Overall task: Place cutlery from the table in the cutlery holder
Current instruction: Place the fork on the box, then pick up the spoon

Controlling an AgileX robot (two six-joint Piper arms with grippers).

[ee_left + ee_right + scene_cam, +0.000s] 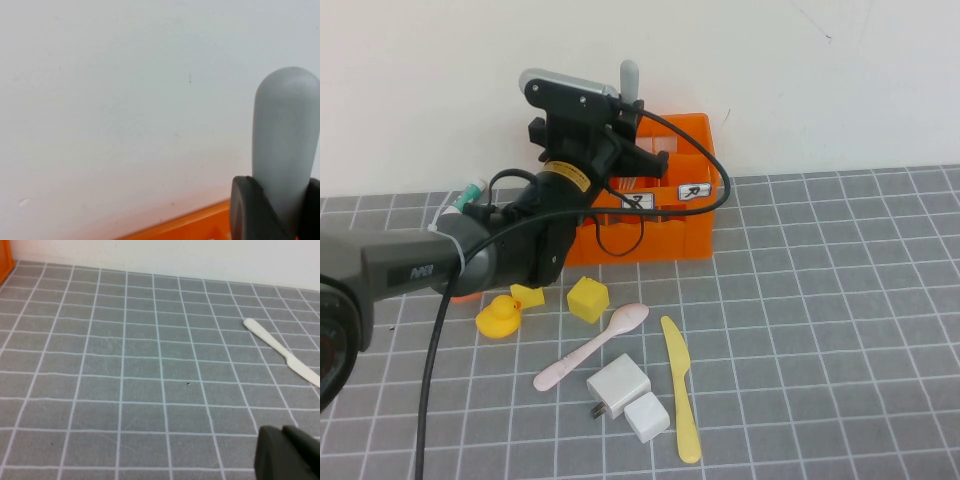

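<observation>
Grey fork (629,78) upright, handle up, pinched in left tool (620,120) directly above orange cutlery holder (695,185), presumably lined up for lowering into a compartment. Pink spoon (595,346) and yellow knife (680,385) lying at holder's six o'clock on surface (840,330), awaiting pickup. Right tool (287,452) pressed together, parked well above surface.

Bright even light, soft short shadows under the knife (681,392) and spoon (592,346); left wrist view close-up blurry, fork handle (285,145) out of focus
</observation>
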